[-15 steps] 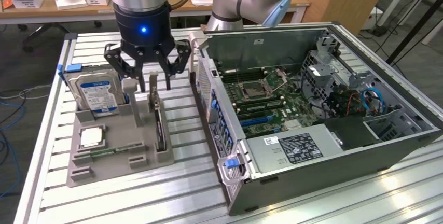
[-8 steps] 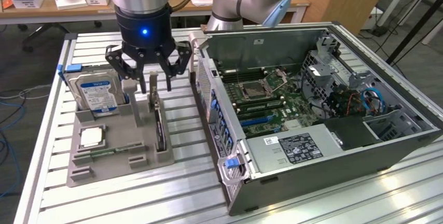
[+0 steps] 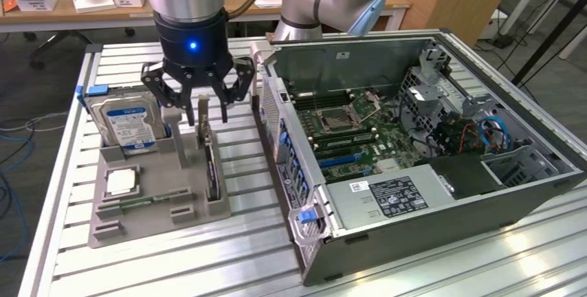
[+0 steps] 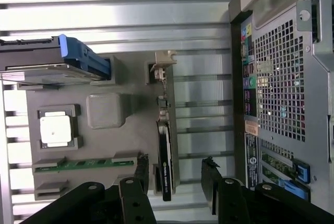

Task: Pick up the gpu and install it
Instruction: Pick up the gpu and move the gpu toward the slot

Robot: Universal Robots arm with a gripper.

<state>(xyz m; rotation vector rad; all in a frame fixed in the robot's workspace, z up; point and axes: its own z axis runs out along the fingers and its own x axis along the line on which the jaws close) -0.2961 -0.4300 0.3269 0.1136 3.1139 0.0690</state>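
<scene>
The gripper's black fingers [image 4: 142, 172] sit closest to the lens, spread wide and holding nothing. The gripper [image 3: 203, 118] hangs over the gpu [image 3: 212, 170], which stands on its long edge in a slot of the grey tray [image 3: 137, 225], silver bracket end uppermost. In the wrist view the gpu [image 4: 165, 172] lies between the two fingers, touching neither, with more free room on the side toward the computer case [image 4: 282, 78]. On the gpu's other side the tray [image 4: 133, 140] carries a processor [image 4: 56, 130], a green memory stick [image 4: 86, 164] and an upright hard drive [image 4: 47, 67]. A strip of bare slatted table [image 3: 183, 269] separates the tray's edge from the open computer case [image 3: 477, 214], lying on its side with the motherboard exposed.
</scene>
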